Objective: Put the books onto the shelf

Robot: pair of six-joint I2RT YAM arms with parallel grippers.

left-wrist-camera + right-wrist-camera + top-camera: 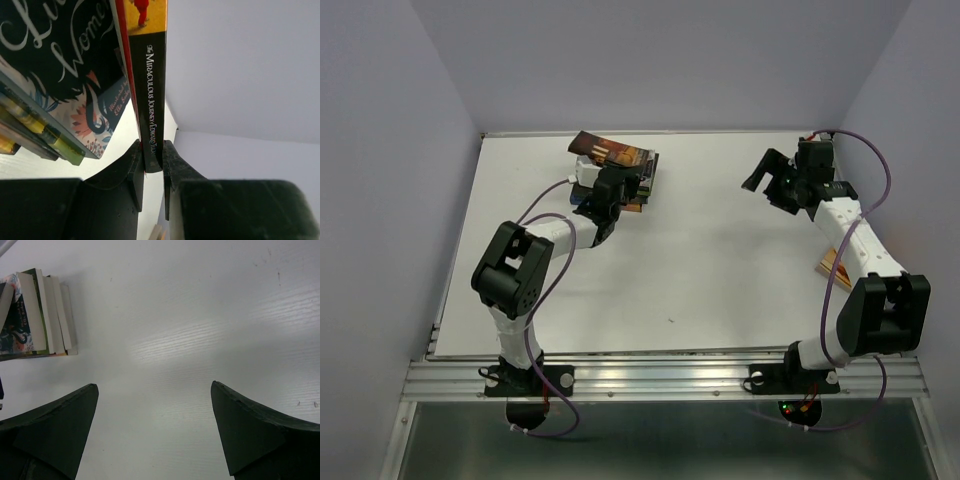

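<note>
From above, my left jaws sit at the far left of the table [700, 260], at the stack [645, 182] of books, with one book [610, 152] tilted up off its top. My right jaws hang spread over the far right, well apart from the books. A brown edge [828, 268] shows beside my right arm, and I cannot tell what it is. I can make out no shelf, so I judge that no book is shelved yet. In the left wrist view, my left jaws are narrow, pinched on the foot of the book's black spine. The stack lies just beside it, a dark blue cover on top. In the right wrist view, my right jaws stand wide and empty over bare table, with the stack's page edges at upper left. I judge the step to be letting the held book go onto the stack. Next I must open my left jaws and leave it on the stack, then find the shelf.
</note>
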